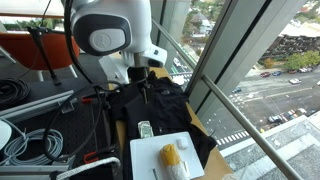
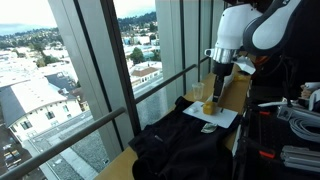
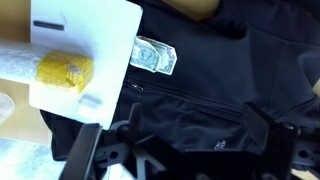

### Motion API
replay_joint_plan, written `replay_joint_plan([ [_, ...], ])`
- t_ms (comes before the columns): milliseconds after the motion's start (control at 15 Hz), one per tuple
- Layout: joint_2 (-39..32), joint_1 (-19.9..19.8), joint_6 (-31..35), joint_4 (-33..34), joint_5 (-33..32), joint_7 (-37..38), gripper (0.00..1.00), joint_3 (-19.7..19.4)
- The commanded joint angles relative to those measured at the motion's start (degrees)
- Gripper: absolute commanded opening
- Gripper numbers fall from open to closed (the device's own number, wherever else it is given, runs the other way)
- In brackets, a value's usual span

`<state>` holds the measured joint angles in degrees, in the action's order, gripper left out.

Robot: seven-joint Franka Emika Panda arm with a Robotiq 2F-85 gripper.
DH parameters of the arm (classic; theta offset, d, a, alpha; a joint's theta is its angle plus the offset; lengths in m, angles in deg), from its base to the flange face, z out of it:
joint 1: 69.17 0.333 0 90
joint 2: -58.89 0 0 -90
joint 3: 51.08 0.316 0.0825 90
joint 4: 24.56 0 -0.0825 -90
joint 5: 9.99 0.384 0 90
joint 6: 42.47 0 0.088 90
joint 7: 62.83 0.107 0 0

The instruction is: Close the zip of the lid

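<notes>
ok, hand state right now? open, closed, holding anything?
Hand: open, holding nothing, poised over the jacket.

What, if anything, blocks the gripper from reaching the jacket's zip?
Probably nothing, so likely yes: the gripper hangs open over the black jacket, with the white board off to one side.

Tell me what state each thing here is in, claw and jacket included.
Rumpled black fabric jacket: spread out; zip too dark to judge.
Robot's gripper: open, empty, above the jacket.
White rectangular board: flat, carrying the lump.
Yellow lump: resting on the board.
Small paper note: flat on the jacket.
</notes>
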<state>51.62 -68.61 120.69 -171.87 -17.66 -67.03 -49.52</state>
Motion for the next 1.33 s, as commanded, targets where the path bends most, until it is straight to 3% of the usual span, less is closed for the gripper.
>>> replay_joint_plan([
  [0, -12.04, -1.97, 1.35, 9.07, 1.57, -3.73, 1.0, -0.87],
  [533, -29.8, -6.8, -1.34, 26.53, 2.01, -6.29, 1.0, -0.28],
  [1267, -41.39, -8.06, -4.63, 39.16, 2.48, -6.56, 1.0, 1.21],
])
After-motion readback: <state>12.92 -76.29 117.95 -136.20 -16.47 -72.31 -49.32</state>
